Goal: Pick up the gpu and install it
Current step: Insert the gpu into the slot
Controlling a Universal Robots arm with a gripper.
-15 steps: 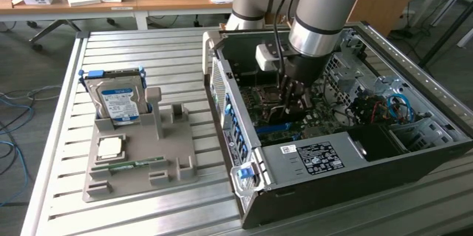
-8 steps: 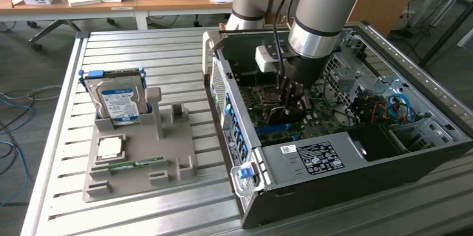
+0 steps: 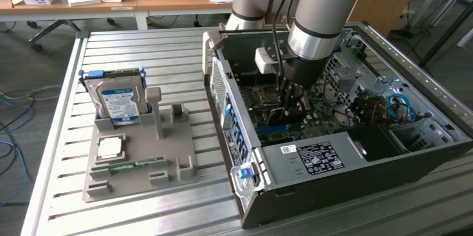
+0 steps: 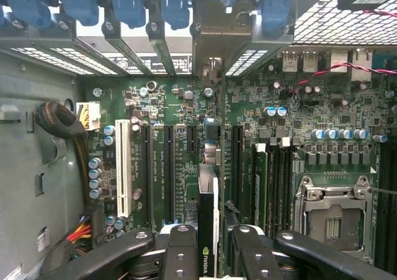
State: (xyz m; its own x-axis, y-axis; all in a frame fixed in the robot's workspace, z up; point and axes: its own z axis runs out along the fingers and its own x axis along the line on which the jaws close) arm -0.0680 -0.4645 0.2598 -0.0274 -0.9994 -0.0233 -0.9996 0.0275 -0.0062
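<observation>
The ribbed aluminium table (image 3: 140, 208) carries an open black and silver computer case (image 3: 333, 158) lying on its side, and, toward the exterior view's left, a grey plastic parts holder (image 3: 140, 153). The grey and light-blue robot arm (image 3: 325, 9) reaches down into the case over the green motherboard (image 4: 186, 106). In the holder a boxy silver hard drive with a blue label (image 3: 117, 100) stands upright, with a square silver processor chip (image 3: 111, 146) and a narrow green memory stick (image 3: 129, 165) lying in front of it. The black hand (image 4: 209, 255) is partly closed, its fingers (image 4: 180, 249) clamped on either side of the gpu (image 4: 206, 230), a thin card seen edge-on, held upright just above the long black motherboard slots (image 4: 166, 168).
</observation>
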